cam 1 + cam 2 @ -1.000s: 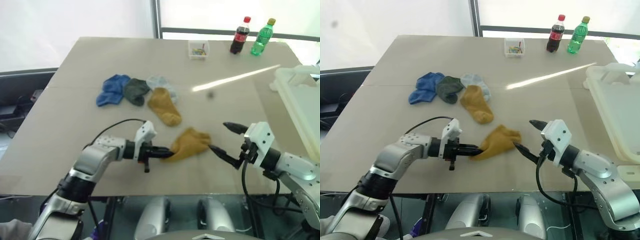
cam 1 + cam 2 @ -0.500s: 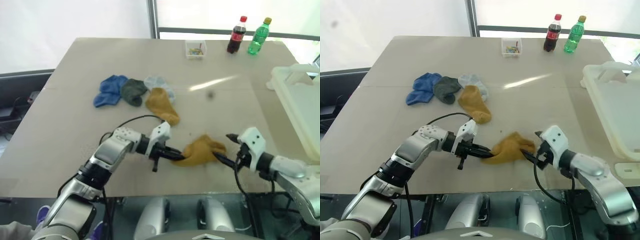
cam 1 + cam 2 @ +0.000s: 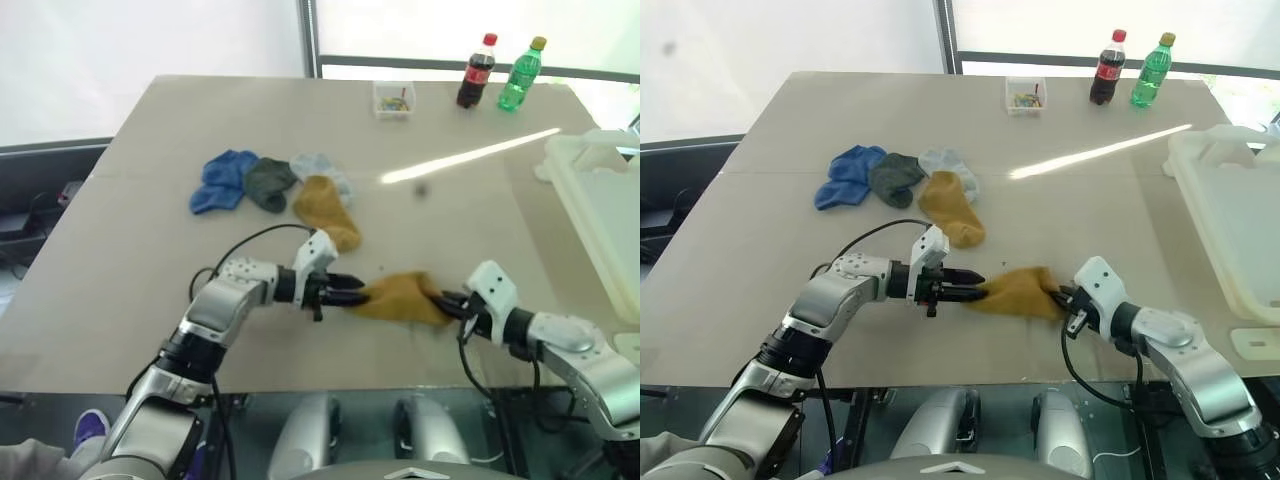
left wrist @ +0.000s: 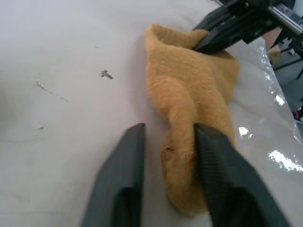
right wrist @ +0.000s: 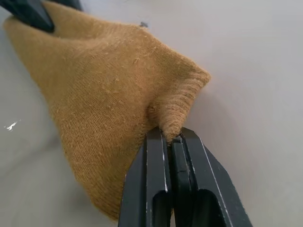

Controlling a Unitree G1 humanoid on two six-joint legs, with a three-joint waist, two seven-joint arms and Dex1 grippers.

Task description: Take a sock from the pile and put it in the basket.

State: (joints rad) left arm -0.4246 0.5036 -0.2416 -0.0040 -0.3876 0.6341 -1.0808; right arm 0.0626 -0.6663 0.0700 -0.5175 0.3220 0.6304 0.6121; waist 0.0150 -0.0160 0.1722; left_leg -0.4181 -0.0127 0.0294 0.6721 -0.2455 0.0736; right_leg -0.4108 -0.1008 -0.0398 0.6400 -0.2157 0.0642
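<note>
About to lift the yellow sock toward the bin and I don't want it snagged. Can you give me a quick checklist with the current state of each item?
1. Right hand gripping the yellow sock: ok, fingers pinched shut on a fold of its edge.
2. Left hand free of the sock: not ok, its fingers are open but one end of the sock lies between them.
3. Sock separate from the pile: ok, it lies apart, nearer the table's front edge.
4. White bin within view: ok, at the table's right side.
5. Path to the bin free: ok, bare table between; bottles and small clear box stand far back.
</note>
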